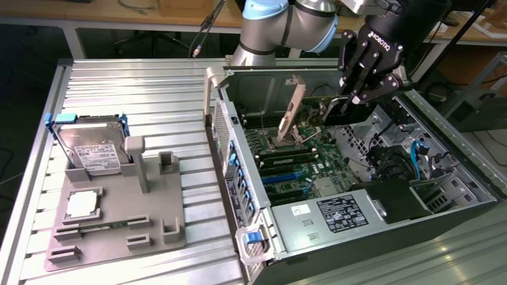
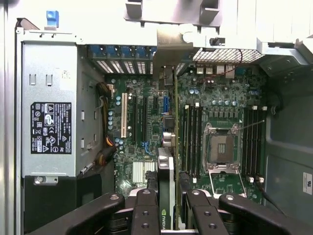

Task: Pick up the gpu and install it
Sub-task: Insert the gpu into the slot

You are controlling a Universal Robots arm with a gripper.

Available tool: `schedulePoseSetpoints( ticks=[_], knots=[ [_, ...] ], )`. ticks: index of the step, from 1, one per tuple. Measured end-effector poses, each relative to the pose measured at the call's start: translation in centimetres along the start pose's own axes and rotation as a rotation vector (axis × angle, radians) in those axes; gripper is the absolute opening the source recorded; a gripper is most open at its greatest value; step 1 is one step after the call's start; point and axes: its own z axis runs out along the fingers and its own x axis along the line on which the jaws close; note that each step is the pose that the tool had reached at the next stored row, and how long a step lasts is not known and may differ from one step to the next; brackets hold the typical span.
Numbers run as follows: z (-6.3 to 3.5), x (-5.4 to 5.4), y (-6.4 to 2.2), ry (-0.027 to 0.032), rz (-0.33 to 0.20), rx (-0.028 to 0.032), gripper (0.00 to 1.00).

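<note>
My gripper [image 1: 360, 98] is shut on the gpu [image 1: 342, 114] and holds it on edge above the open computer case [image 1: 443, 148]. The card's silver end bracket [image 1: 291, 110] slants down toward the motherboard [image 1: 305, 163] without visibly touching it. In the wrist view the gpu [image 2: 167, 161] is seen edge-on, clamped between my black fingers [image 2: 145, 208]. Its bracket [image 2: 171, 49] sits near the case's rear slot openings, over the expansion slots [image 2: 142, 117] beside the memory slots.
A power supply [image 1: 336, 214] fills the case's near end, with cables and drive bays at the exterior view's right. On the metal table, a grey holder [image 1: 119, 219] carries a hard drive [image 1: 91, 148] and a processor chip [image 1: 83, 205]. The case's side wall [image 1: 230, 148] stands upright.
</note>
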Motion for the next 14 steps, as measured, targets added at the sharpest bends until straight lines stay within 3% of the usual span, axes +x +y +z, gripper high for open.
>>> schedulePoseSetpoints(
  ticks=[8,14],
  knots=[
    [0.0,0.0,0.0,0.0019,-0.038,-0.0008,0.27],
    [0.06,0.0,0.0,0.0019,-0.038,-0.0009,0.27]
  ],
)
